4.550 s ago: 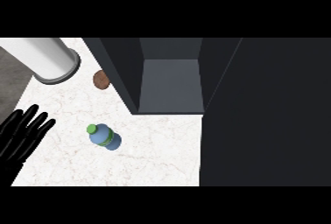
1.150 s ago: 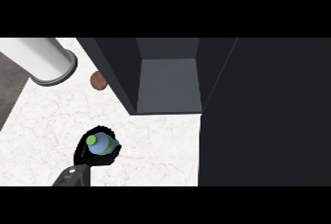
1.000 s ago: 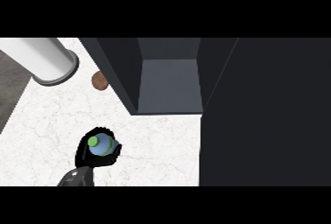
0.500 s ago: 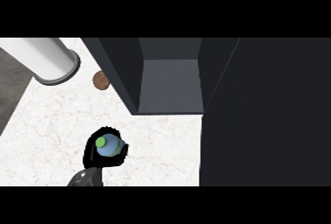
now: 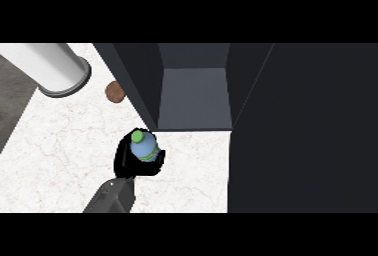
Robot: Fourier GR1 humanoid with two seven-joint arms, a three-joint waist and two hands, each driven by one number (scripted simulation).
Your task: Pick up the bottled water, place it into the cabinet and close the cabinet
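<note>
The bottled water [image 5: 145, 146], pale blue with a green cap and green band, is held above the marble counter [image 5: 59, 150] just in front of the cabinet's lower left corner. My left hand [image 5: 127, 164] is curled round it from below and behind, with the grey forearm coming in from the lower edge. The dark cabinet [image 5: 196, 95] stands open, showing its grey inner floor. Its door [image 5: 303, 130] is the large dark panel swung out on the right. My right hand is out of view.
A white cylinder [image 5: 57, 67] stands at the back left of the counter. A small brown round object [image 5: 114, 91] lies beside the cabinet's left wall. The counter's left edge runs diagonally past a dark strip [image 5: 13, 105].
My left hand has closed on the bottle since the oldest frame. Over the last second it has carried the bottle away from me and slightly right, towards the cabinet opening.
</note>
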